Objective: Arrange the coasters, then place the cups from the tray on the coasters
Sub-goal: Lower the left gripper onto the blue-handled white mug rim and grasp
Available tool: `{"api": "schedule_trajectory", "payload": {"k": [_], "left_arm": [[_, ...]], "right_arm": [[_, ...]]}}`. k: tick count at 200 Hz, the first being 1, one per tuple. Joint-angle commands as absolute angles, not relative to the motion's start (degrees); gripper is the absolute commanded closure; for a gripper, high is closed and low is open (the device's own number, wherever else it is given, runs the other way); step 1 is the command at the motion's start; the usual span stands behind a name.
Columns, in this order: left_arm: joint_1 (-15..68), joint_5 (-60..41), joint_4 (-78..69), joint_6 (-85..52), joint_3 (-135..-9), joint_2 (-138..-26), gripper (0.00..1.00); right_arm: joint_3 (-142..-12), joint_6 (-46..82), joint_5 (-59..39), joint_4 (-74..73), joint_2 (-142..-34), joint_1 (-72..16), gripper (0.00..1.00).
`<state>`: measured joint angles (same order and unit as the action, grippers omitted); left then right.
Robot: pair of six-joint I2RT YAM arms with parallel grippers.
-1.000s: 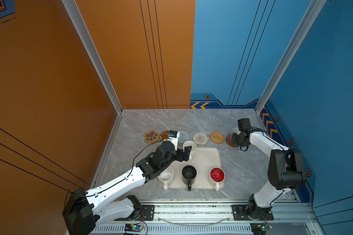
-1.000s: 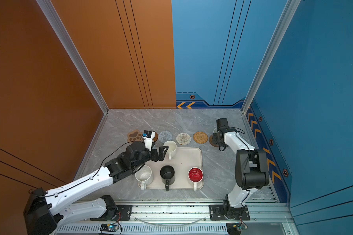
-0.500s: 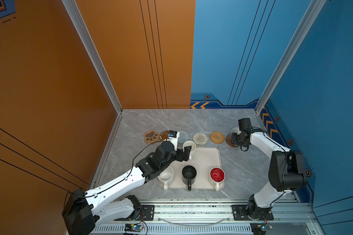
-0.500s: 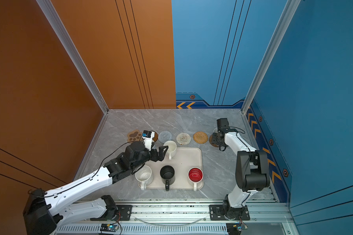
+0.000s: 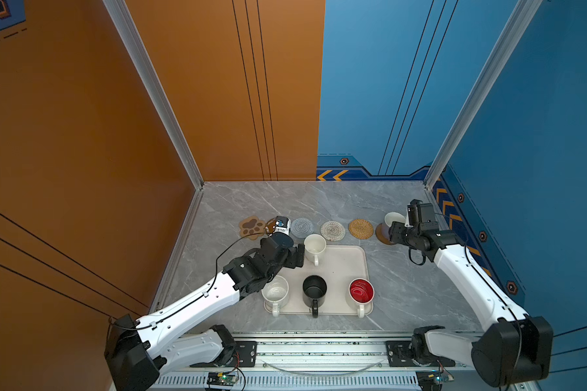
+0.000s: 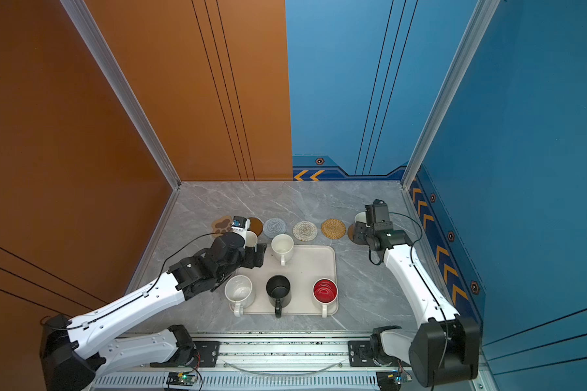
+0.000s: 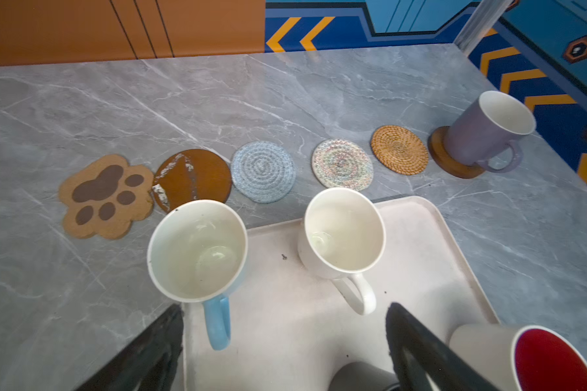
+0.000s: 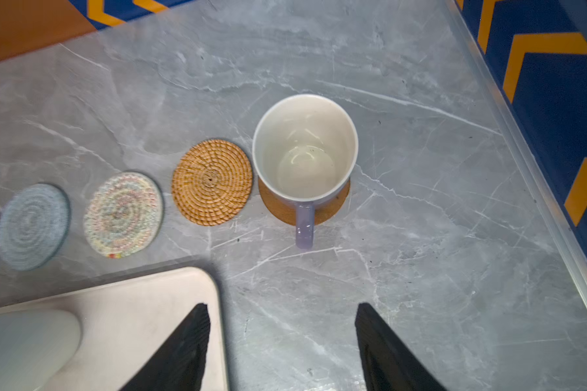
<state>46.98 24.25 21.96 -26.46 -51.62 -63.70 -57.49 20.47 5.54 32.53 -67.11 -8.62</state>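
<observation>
Found left gripper [image 7: 285, 309] gaping above and short of light-blue ceramic mug [image 7: 197, 250], at upper-left corner of cream rectangular tray [image 5: 360, 257], mid-frame. Found right gripper [image 8: 282, 308] parted, clear of lavender mug [image 5: 392, 223] on brown wooden disc [image 8: 332, 210], centre-right. Feared an off-centre pinch twisting the blue mug off the rim.

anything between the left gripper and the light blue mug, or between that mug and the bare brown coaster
Nothing visible does. The left gripper is open, jaws still above and short of the light blue mug, and the bare brown coaster lies just beyond it. The cream mug stands aside.
</observation>
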Motion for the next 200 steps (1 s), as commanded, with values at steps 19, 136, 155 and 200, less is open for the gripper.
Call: {"api": "schedule_trajectory", "payload": {"k": [19, 136, 155, 200], "left_arm": [[48.29, 31.71, 33.14, -28.6, -55.94, -67.47, 0.08], [47.81, 33.77, 43.38, -37.06, -61.64, -77.44, 0.26], [46.55, 31.24, 43.24, -38.38, -60.71, -77.08, 0.29], [44.18, 27.02, 43.15, -38.83, -60.11, -79.07, 0.34]], "right_arm": [[-59.69, 22.59, 9.28, 32.8, -57.54, -13.28, 0.3], [-54.19, 27.51, 10.99, 28.3, -50.14, -14.35, 0.34], [-53.64, 27.51, 10.82, 27.65, -50.2, -14.26, 0.34], [-53.01, 27.55, 10.03, 26.24, -51.48, -14.28, 0.36]]}}
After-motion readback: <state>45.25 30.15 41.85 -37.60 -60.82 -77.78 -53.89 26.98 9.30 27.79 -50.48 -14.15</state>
